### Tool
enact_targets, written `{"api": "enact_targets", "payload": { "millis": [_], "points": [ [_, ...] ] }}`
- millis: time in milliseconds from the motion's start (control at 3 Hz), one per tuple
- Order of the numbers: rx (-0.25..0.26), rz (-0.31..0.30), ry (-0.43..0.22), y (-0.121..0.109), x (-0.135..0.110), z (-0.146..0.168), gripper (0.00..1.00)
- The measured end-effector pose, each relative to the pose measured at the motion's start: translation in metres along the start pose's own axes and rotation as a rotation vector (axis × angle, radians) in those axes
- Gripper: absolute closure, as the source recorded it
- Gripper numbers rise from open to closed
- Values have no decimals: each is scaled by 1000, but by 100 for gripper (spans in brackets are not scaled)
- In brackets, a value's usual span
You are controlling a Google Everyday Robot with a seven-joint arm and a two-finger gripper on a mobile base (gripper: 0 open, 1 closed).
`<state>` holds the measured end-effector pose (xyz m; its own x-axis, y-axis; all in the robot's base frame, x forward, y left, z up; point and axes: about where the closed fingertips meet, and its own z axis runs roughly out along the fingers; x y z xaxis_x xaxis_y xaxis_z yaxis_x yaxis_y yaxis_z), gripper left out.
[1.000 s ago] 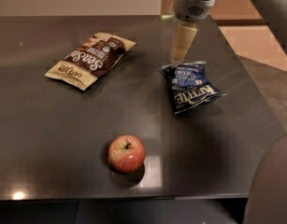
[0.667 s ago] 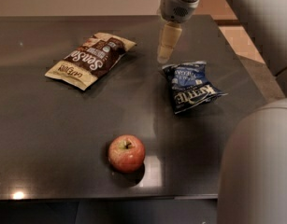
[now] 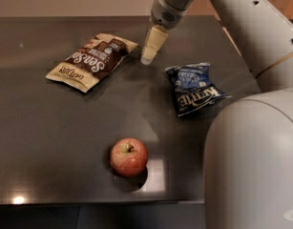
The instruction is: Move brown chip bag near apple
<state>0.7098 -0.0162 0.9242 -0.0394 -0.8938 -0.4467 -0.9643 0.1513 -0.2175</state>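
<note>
The brown chip bag (image 3: 92, 61) lies flat at the back left of the dark table, its dark brown centre with white lettering and cream-tan ends. The red apple (image 3: 129, 157) with a yellowish patch at its stem sits near the front edge, well apart from the bag. My gripper (image 3: 148, 56) hangs from the arm at the top, its cream fingertips just right of the bag's upper right end, above the table and holding nothing.
A smaller crinkled dark-blue chip bag (image 3: 194, 88) lies right of the gripper. The dark table (image 3: 50, 132) ends at the front just below the apple. The robot's grey body (image 3: 253, 161) fills the right foreground.
The gripper has moved left, from above the blue bag toward the brown chip bag's right end. The arm now fills more of the right side. The objects have not moved.
</note>
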Motion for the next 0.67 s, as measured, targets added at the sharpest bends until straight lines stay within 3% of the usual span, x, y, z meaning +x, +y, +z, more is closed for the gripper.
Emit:
{"api": "enact_targets", "payload": {
  "millis": [333,667],
  "points": [
    [-10,117,-52,-5,-6,12,0],
    [-10,117,-52,-5,-6,12,0]
  ]
}}
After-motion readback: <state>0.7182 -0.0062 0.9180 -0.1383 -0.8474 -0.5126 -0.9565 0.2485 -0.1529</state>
